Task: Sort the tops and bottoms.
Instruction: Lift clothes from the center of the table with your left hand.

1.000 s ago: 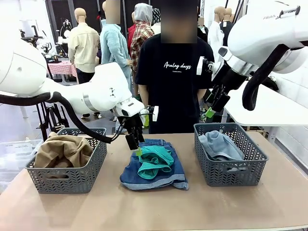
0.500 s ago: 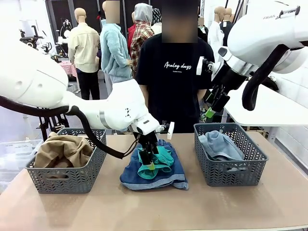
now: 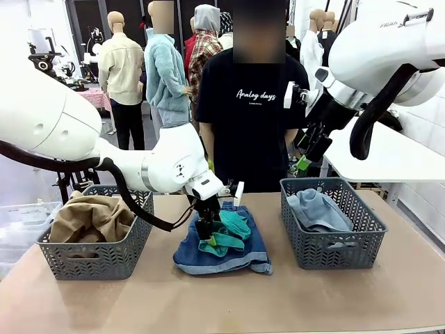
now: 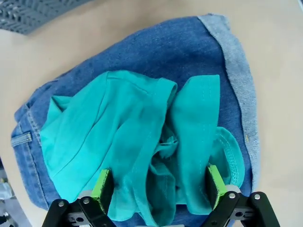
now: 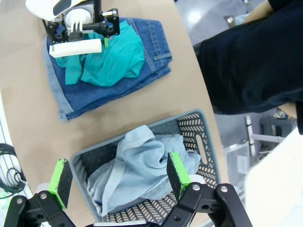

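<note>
The teal green top (image 3: 228, 232) lies crumpled on the dark blue denim shorts (image 3: 245, 255) at the table's middle. My left gripper (image 3: 206, 234) points down onto it, open. In the left wrist view its green pads (image 4: 102, 185) straddle a bunch of the teal top (image 4: 137, 137) over the shorts (image 4: 199, 56). The tan top (image 3: 90, 217) fills the left basket (image 3: 104, 261). The pale grey-blue denim piece (image 3: 317, 210) lies in the right basket (image 3: 335, 255). My right gripper (image 3: 304, 162) hangs open high above that basket, and its wrist view looks down on the pale denim (image 5: 142, 170).
A person in a black printed T-shirt (image 3: 252, 111) stands at the table's far edge, behind the shorts. Bare tabletop (image 3: 222, 299) runs along the front and between the baskets. The right basket's rim (image 5: 189, 120) lies below my right gripper (image 5: 116, 182).
My left gripper swung right over the shorts and came down onto the teal top, still open. The right arm and the garments in the baskets have not moved.
</note>
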Controlling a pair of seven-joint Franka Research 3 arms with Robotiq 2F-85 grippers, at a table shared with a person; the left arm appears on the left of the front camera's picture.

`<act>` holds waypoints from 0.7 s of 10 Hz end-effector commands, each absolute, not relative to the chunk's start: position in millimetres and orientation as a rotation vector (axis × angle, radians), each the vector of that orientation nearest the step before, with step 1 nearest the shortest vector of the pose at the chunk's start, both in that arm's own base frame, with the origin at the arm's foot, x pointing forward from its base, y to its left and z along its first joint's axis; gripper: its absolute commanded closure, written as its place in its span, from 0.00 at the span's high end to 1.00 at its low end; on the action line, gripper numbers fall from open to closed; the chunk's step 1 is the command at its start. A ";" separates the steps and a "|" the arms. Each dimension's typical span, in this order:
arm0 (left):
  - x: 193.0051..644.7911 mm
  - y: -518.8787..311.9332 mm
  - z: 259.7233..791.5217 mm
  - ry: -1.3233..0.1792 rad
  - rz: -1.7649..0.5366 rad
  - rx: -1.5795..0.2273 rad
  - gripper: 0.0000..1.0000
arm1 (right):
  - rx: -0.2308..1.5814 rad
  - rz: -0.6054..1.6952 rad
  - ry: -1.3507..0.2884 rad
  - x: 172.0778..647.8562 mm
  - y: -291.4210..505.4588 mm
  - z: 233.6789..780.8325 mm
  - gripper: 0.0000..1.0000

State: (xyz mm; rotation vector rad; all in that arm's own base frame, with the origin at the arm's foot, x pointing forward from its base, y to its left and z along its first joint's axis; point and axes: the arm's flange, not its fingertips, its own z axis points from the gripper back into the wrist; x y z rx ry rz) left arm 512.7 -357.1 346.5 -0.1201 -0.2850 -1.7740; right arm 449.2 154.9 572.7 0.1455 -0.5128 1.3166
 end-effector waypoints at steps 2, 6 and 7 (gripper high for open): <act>513.3 -356.2 344.7 -0.289 -1.770 -0.137 0.94 | 0.154 1.309 -0.508 448.6 155.0 570.8 1.00; 508.7 -356.3 350.6 -0.329 -1.759 -0.124 0.19 | 0.154 1.309 -0.508 448.6 155.0 570.8 1.00; 507.7 -356.3 352.1 -0.336 -1.760 -0.122 0.00 | 0.154 1.309 -0.508 448.6 155.0 570.8 1.00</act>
